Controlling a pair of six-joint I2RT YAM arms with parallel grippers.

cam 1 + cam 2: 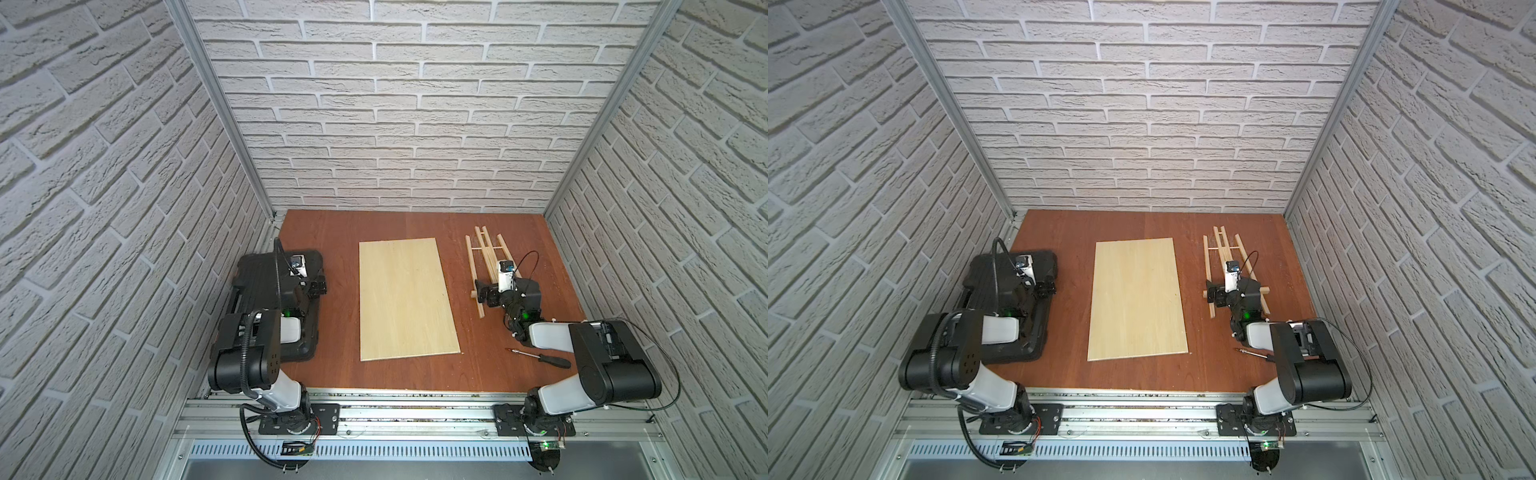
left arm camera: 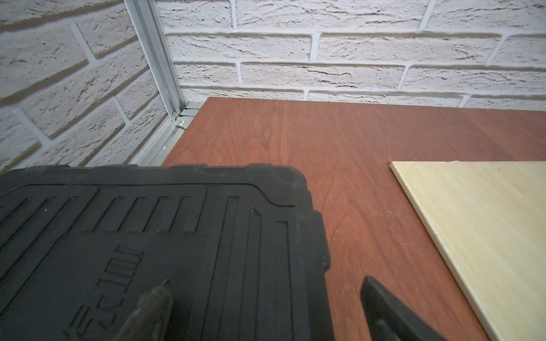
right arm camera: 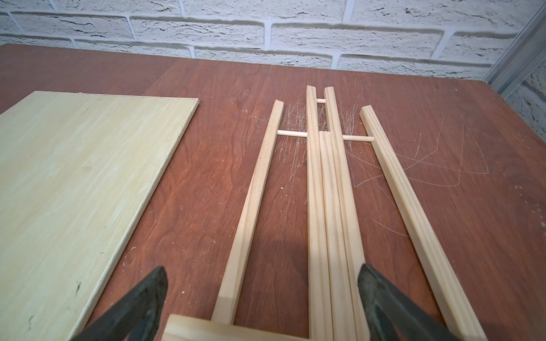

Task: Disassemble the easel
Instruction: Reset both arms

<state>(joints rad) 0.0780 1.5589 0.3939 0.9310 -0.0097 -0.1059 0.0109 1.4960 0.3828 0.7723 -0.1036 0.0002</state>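
The easel [image 1: 482, 249] [image 1: 1219, 245] lies flat on the brown table at the back right, folded, its pale slats pointing toward the brick wall. In the right wrist view the easel [image 3: 328, 183] shows two outer legs, a bundle of middle slats, thin dowels and the cross ledge [image 3: 206, 327]. My right gripper [image 1: 482, 293] [image 1: 1214, 295] [image 3: 263, 270] hovers open just above the ledge end. Its fingers straddle one outer leg and the middle slats without touching them. My left gripper [image 1: 318, 286] [image 1: 1046, 289] [image 2: 266, 280] stands open and empty over the edge of a black case.
A black plastic case [image 1: 309, 257] [image 2: 177, 221] sits at the left under the left arm. A large pale plywood board [image 1: 405, 299] [image 1: 1138, 299] [image 2: 487, 221] [image 3: 74, 177] lies in the middle. A black-handled screwdriver [image 1: 540, 357] [image 1: 1252, 353] lies front right by the right arm.
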